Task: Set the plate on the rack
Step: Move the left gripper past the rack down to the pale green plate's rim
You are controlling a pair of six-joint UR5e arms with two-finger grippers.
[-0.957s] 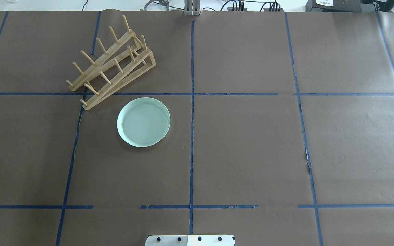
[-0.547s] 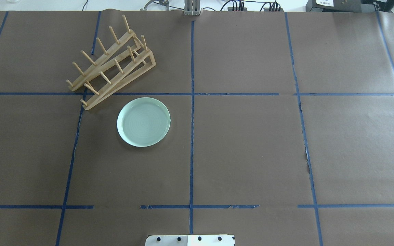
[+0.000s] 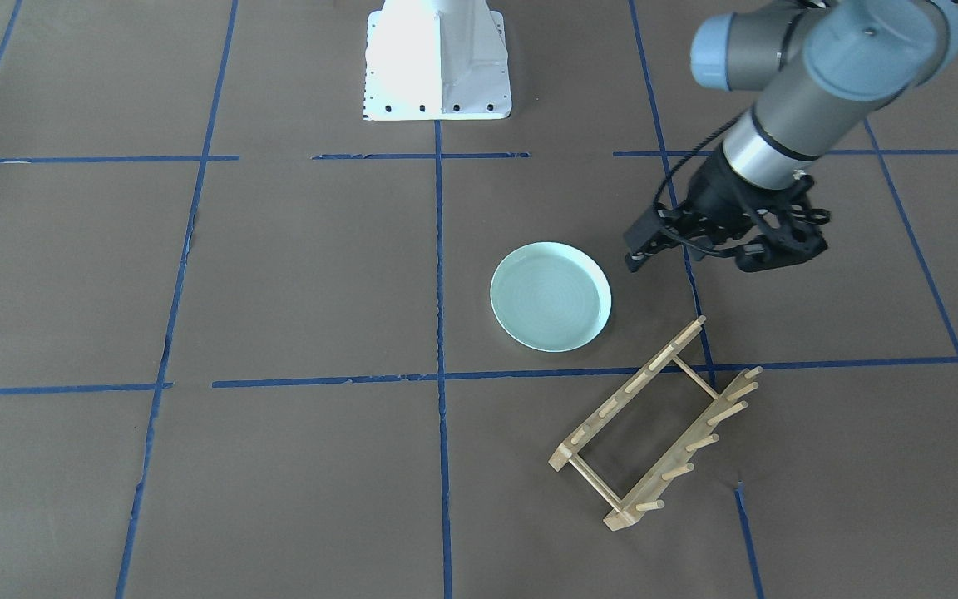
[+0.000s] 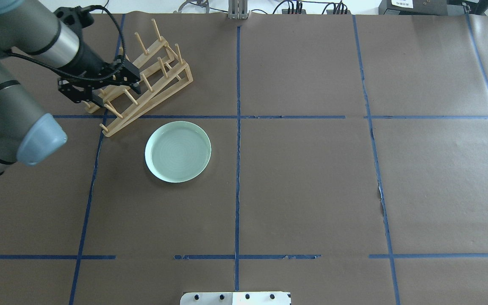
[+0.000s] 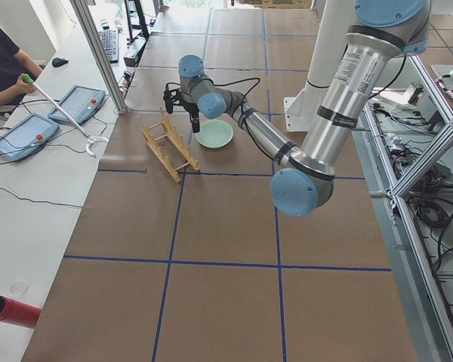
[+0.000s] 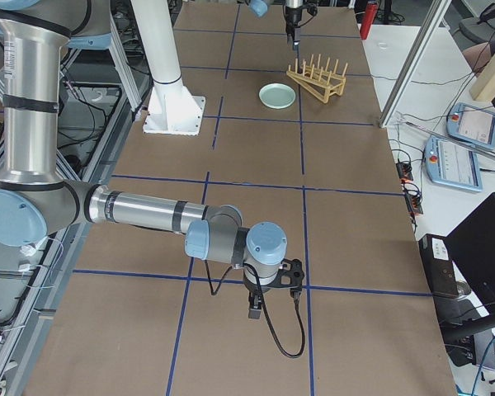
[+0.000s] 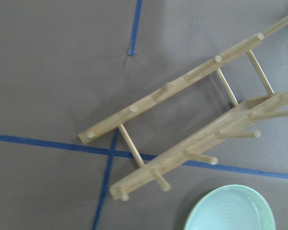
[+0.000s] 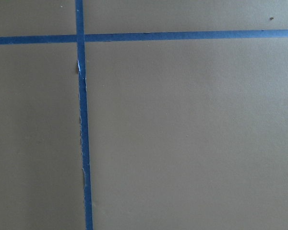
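Near rack [image 4: 142, 91], plate [image 4: 178, 151] lies flat, apart from L gripper [image 4: 93, 87].

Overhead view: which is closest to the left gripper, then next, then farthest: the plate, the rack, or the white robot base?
1. rack: under the left gripper, far left.
2. plate: just nearer the robot.
3. white robot base: bottom edge, middle.

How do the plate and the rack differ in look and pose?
The plate is round, solid and pale green; the rack is long, open-framed and light wood. The plate lies flat and low; the rack has pegs that stand up. Both rest on the table, close but apart.
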